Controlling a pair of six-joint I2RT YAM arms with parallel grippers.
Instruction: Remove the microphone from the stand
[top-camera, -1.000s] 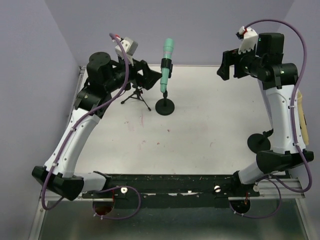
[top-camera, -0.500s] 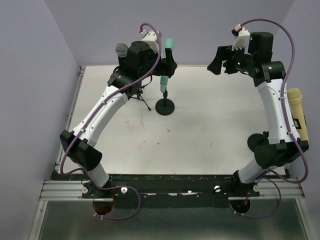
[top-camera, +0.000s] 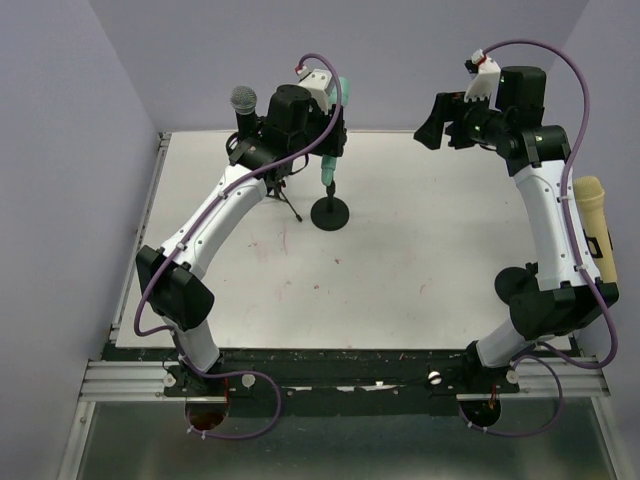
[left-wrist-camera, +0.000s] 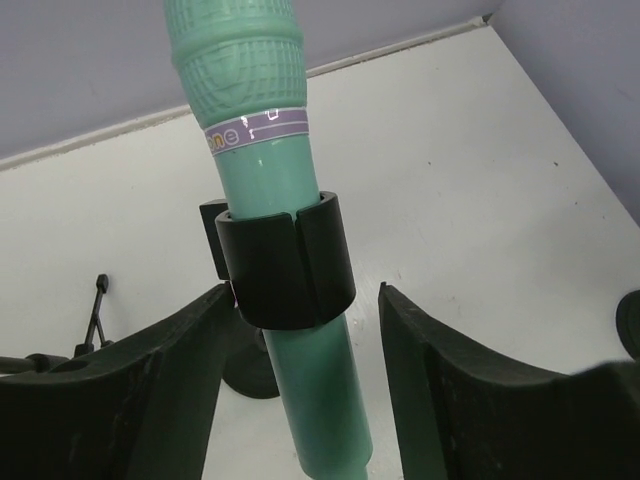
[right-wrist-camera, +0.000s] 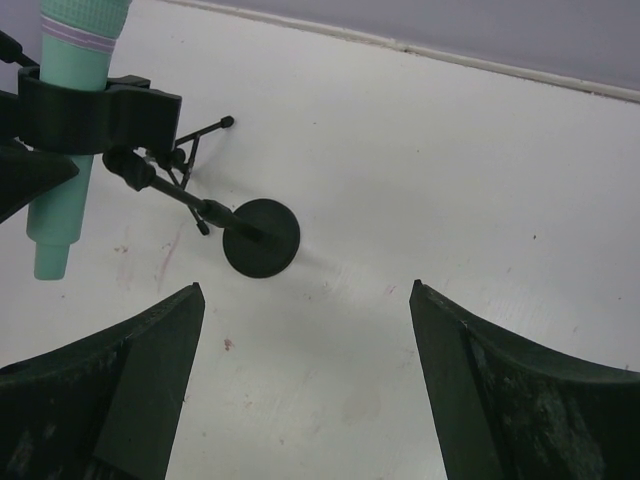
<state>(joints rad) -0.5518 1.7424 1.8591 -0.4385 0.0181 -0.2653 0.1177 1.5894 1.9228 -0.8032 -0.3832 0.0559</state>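
White tabletop (top-camera: 400, 260) under lilac walls carried the round-based stand (top-camera: 330, 213), its clip (left-wrist-camera: 288, 262) gripping the green microphone (left-wrist-camera: 262, 165). We saw our left gripper (left-wrist-camera: 305, 310) part-spread, flanking the microphone at the clip, seemingly not yet pinching. Our right gripper (right-wrist-camera: 305, 290) gaped empty. Close behind stood a grey-headed microphone (top-camera: 244, 101) on a tripod (top-camera: 284, 192).

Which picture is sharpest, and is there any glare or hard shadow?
Left wrist view: green microphone crisp, faint sheen on its barrel; near fingers dark, little detail. Right wrist view: stand base throws only a pale shadow. Top view: even light, no glare.
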